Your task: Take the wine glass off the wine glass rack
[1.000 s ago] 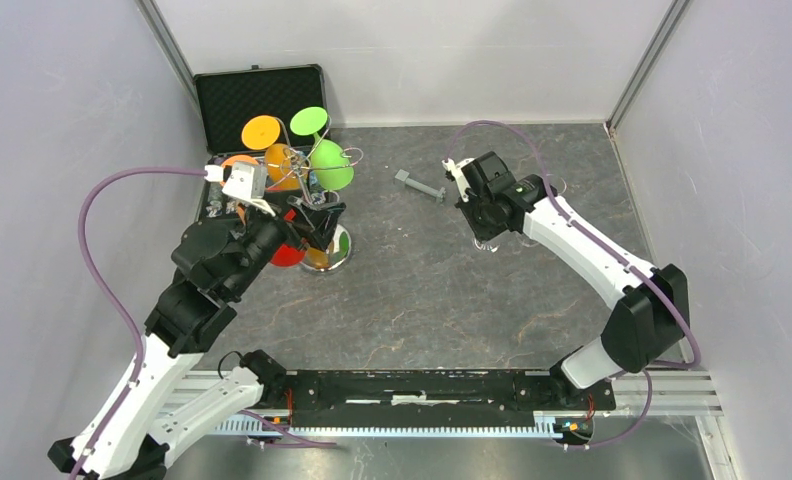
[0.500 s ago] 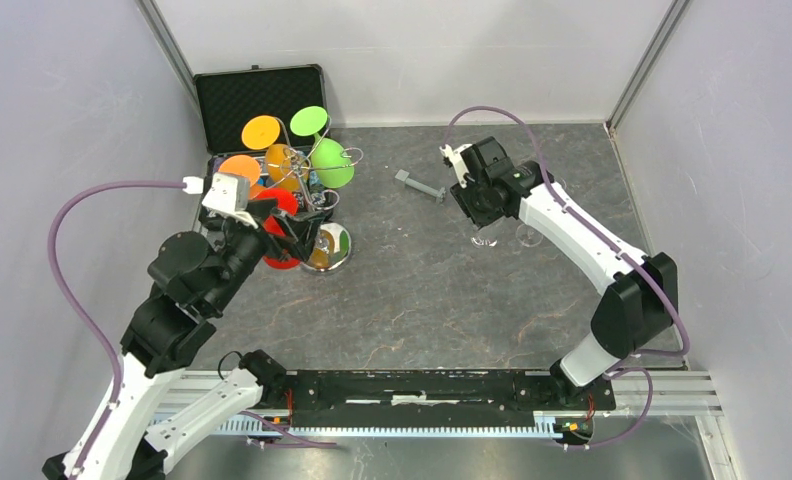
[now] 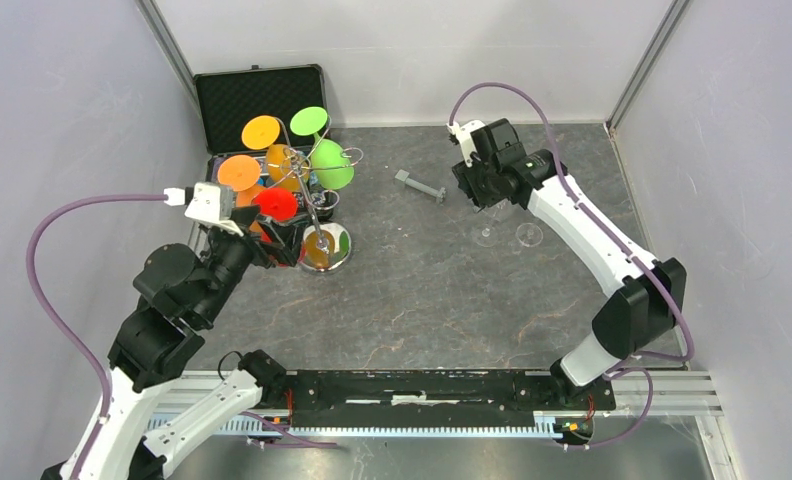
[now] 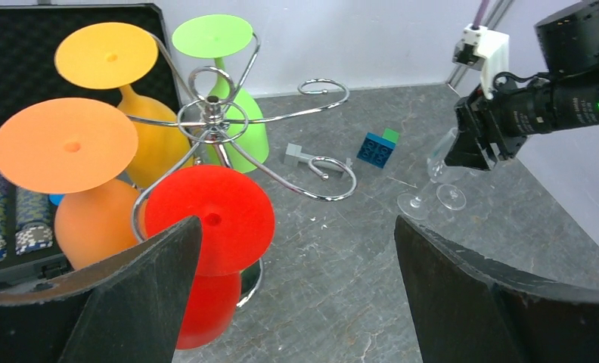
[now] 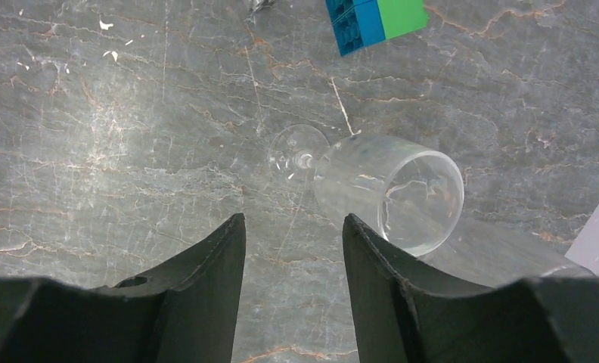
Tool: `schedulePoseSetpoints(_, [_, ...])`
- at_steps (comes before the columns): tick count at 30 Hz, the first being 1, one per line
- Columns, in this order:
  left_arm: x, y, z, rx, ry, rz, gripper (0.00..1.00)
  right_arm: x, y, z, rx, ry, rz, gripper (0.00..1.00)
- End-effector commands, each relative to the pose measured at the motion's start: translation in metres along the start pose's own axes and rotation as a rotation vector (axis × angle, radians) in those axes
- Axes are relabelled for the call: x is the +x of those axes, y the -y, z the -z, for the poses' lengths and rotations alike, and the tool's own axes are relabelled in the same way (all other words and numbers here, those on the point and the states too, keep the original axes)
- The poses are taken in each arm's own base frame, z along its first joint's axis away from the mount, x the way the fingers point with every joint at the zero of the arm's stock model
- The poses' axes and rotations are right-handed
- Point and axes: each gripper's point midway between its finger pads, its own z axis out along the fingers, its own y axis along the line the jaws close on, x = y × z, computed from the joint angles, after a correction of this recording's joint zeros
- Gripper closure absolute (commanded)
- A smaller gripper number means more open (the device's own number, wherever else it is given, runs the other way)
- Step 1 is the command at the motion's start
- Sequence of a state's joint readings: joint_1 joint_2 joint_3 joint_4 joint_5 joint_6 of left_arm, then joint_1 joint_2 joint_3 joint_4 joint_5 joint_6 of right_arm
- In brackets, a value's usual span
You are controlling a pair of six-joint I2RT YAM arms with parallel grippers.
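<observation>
**At the rack: left arm backs off empty, red glass not yet off its hook**

Left gripper [image 4: 296, 224] has drawn back from the rack [image 4: 215, 117] toward the near left. Its jaws are spread wide with nothing between them. The red glass [image 4: 209, 219] hangs foot-up on its hook, with an orange glass [image 4: 64, 145], a yellow glass [image 4: 111, 54] and a green glass [image 4: 213, 34] on the other arms. Judgement: nothing came off on this pass, so the approach needs repeating.

Right gripper [image 5: 294, 218] has lifted and moved back from a clear glass [image 5: 387, 189] standing on the table [image 3: 422, 290]; its fingers are parted and empty. A second clear glass [image 3: 528, 236] stands just beside the first.

Around: a blue-and-green block [image 4: 377, 148], a grey piece [image 3: 419, 186], and a black case [image 3: 257, 95] behind the rack. Curled wire hooks and the orange glass crowd the red glass closely.
</observation>
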State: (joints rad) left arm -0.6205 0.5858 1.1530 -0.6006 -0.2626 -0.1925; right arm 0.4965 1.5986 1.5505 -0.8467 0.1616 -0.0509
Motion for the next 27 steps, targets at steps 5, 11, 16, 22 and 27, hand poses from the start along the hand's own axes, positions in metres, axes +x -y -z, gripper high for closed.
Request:
schedulePoseSetpoints(5, [-0.004,-0.021,0.005,-0.12,0.07,0.086,0.0,-0.038,0.013,0.046,0.001,0.228,-0.048,0.43])
schedulePoseSetpoints(11, [-0.001,-0.03,0.01,-0.166,0.092,0.151,0.0,-0.032,0.005,0.051,-0.036,0.285,-0.08,0.41])
schedulePoseSetpoints(16, [-0.003,-0.03,0.015,-0.165,0.102,0.181,0.0,-0.014,-0.002,0.032,-0.053,0.244,-0.089,0.41])
schedulePoseSetpoints(22, [-0.008,-0.018,0.01,-0.115,0.11,0.233,0.0,-0.005,-0.005,0.013,-0.054,0.207,-0.09,0.44])
schedulePoseSetpoints(27, [-0.007,-0.005,-0.002,-0.064,0.083,0.241,0.0,-0.008,-0.003,0.002,-0.038,0.192,-0.091,0.46])
